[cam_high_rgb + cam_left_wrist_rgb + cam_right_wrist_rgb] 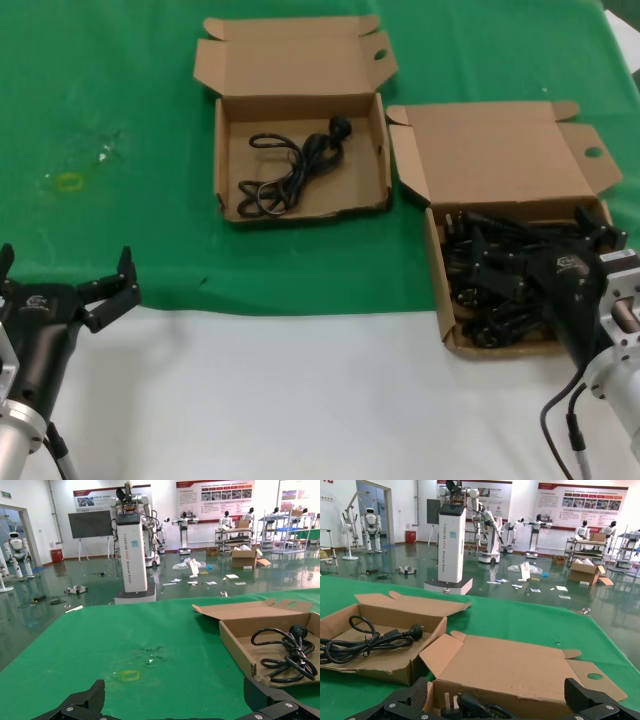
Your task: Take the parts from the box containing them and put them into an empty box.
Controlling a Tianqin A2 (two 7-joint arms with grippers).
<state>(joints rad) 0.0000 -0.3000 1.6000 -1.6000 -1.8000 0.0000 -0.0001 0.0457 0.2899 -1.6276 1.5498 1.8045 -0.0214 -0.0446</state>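
Head view, desk (300, 400) with a green cloth (120, 120) over its far part and a bare white strip along the near edge; two shallow brown cardboard mailer boxes lie on the cloth. The full box (500, 160), toward the desk's right edge, has a large squarish lid panel folded back and a tab with a round hole; its tray holds a dense heap of cords (490, 265), thin black flexible cable with moulded black plugs, tangled so that single coils are hard to separate by eye. The receiving box (300, 70), nearer the desk's far middle, has a short wide lid panel; one coiled cord (295, 170) already lies in it, its long axis running diagonally from the near-left of the tray to the plug at the far-right.

The right pincer (528, 245) is directly above the heap, inside the outline of the full box, fingers spread wide with nothing between them; whether the tips touch the cords cannot be told. The heap thus lies straight below and slightly ahead of this pincer, and the receiving box lies to its left and farther from the robot; the right arm is clearly the nearer one. The left pincer (65, 275) waits over the near-left boundary of cloth and white strip, fingers wide and empty, well apart from both boxes.

Judged step: descent onto one coil; the matte cardboard walls are low, the cords limp and prone to snag neighbours.
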